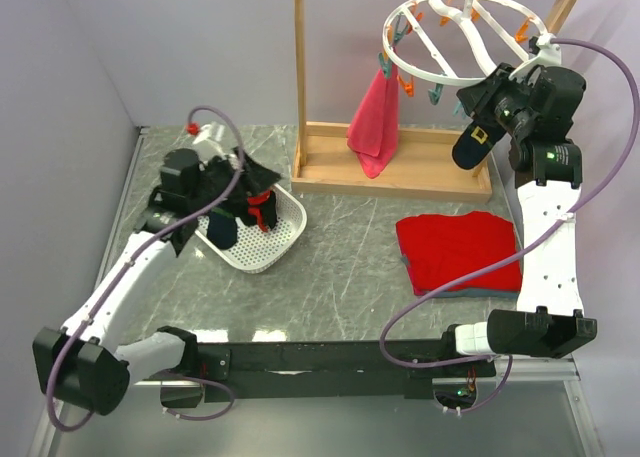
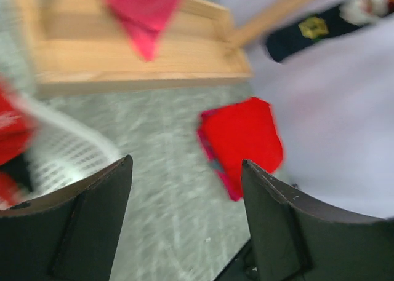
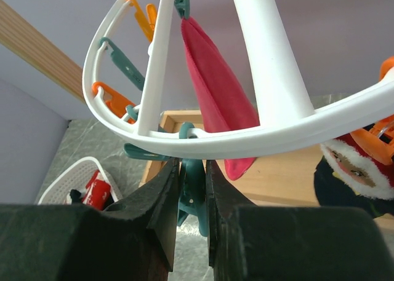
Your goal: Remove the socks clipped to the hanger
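The white ring hanger point(image 1: 455, 32) hangs from the wooden rack. One dark sock with a yellow badge point(image 1: 474, 142) still hangs from it; its red and white cuff point(image 3: 354, 167) shows under an orange clip point(image 3: 381, 130). My right gripper point(image 1: 493, 82) is up at the ring's rim point(image 3: 277, 133), jaws point(image 3: 192, 164) shut on a teal clip point(image 3: 196, 192). My left gripper point(image 1: 243, 184) is over the white basket point(image 1: 285, 242), jaws point(image 2: 188, 164) open and empty. Dark and red socks point(image 1: 225, 227) lie in the basket.
A pink towel point(image 1: 375, 117) hangs from the hanger's left side, over the wooden rack base point(image 1: 420, 167). A folded red cloth point(image 1: 460, 252) lies on the table right of centre. A grey wall runs along the left.
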`<state>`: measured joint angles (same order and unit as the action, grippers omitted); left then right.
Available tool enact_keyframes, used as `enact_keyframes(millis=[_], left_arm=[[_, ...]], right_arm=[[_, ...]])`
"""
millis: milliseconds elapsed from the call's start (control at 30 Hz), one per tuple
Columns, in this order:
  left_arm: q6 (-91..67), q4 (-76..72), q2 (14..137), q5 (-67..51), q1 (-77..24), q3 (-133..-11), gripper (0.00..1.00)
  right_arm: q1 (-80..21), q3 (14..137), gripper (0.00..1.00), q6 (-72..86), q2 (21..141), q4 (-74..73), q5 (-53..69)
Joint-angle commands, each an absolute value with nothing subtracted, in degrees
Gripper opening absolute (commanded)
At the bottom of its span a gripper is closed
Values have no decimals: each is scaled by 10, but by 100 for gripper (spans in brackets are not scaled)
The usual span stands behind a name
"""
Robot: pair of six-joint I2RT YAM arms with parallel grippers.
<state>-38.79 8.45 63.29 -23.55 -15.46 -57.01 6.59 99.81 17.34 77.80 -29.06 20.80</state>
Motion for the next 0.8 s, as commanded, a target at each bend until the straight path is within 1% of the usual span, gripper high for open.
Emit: enact_keyframes(millis=[0, 67, 100, 133, 200, 267, 367, 400, 433, 500, 533, 600, 700, 767], left_arm=[[-407, -99, 669, -222, -267, -578, 76], [-370, -132, 716, -181, -308, -615, 78], [-354, -148, 735, -169, -344, -627, 79], [-338, -169, 771, -159, -358, -643, 82], [-289, -263, 810, -141, -391, -648, 84], [-281, -350, 874, -141, -402, -663, 86], [-283, -427, 971, -157, -417, -710, 86], [-278, -476, 996, -158, -429, -723, 87], [-270, -490, 1044, -158, -434, -755, 87], [-234, -517, 1091, -156, -455, -794, 88], [-218, -527, 1135, -149, -461, -830, 90], [-185, -553, 1178, -139, -476, -882, 93], [-182, -600, 1272, -135, -485, -950, 95], [-185, -629, 1304, -131, -490, -982, 96]], right_arm=[[46, 1009, 0, 177, 757, -306, 193], [40, 1011, 0, 178, 755, -308, 185], [37, 1012, 0, 183, 752, -308, 185], [35, 1012, 0, 185, 751, -307, 192], [30, 1016, 0, 196, 752, -307, 200], [24, 1026, 0, 202, 752, -311, 203], [11, 1034, 0, 216, 747, -308, 200], [8, 1035, 0, 225, 743, -302, 198], [3, 1034, 0, 230, 742, -300, 198], [3, 1035, 0, 244, 740, -292, 200], [3, 1039, 0, 249, 740, -292, 200], [-11, 1044, 0, 257, 743, -292, 196], [-18, 1055, 0, 262, 748, -296, 192], [-22, 1063, 0, 258, 754, -307, 187]])
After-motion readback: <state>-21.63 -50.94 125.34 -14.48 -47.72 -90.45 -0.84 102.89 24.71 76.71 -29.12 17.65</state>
